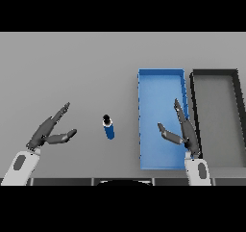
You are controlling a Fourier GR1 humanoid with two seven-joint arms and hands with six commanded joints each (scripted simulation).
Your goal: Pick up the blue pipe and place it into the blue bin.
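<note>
A short, glossy blue cylindrical pipe (109, 127) stands on the matte grey counter (72, 67), left of the rectangular blue bin (161, 78) and dark grey tray (215, 72). Left hand (48, 132) and right hand (181, 130) hover, fingers apart.

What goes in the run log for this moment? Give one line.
blue pipe on table, ungrasped | blue bin empty | left hand open, left of pipe | right hand open over bin

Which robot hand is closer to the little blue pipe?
The left hand. It hovers open above the table just left of the blue pipe. The right hand is farther off to the pipe's right, over the blue bin.
</note>
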